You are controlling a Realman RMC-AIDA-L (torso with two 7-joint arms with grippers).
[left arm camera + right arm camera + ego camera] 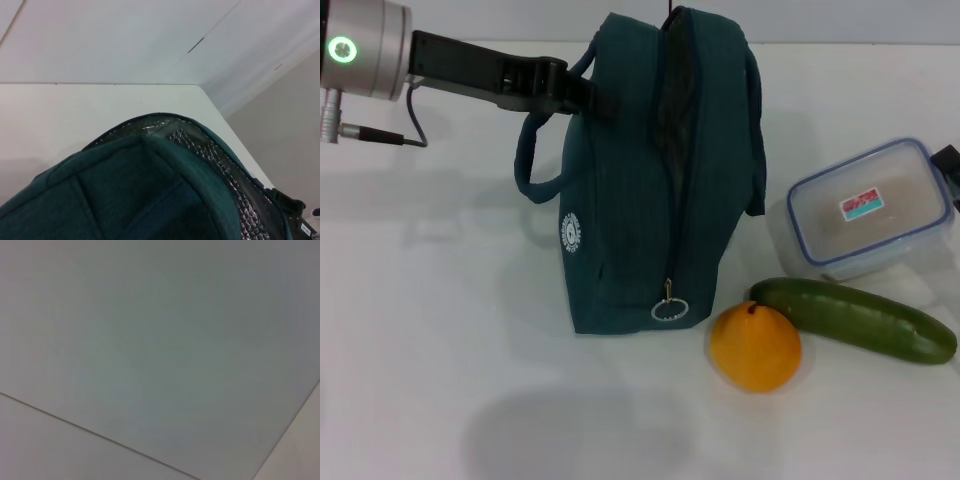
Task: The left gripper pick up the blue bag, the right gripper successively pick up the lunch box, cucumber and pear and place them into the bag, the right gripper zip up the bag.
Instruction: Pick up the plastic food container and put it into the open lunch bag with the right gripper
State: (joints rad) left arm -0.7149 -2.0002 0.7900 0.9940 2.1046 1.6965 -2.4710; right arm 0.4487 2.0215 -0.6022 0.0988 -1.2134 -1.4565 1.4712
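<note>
The blue bag (630,200) stands upright on the white table, its top unzipped so the silver lining (210,155) shows. My left gripper (575,95) reaches in from the left and is shut on the bag's upper edge beside a cord handle. To the right of the bag lie the orange-yellow pear (755,347) and the long green cucumber (855,318). Behind them is the pale lunch box (868,205). A dark part of my right gripper (947,160) shows at the right edge behind the lunch box. It also appears past the bag in the left wrist view (292,206).
The ring zip pull (670,309) hangs low on the bag's front. White table (440,350) stretches left of the bag and in front of it. The right wrist view shows only a plain pale surface.
</note>
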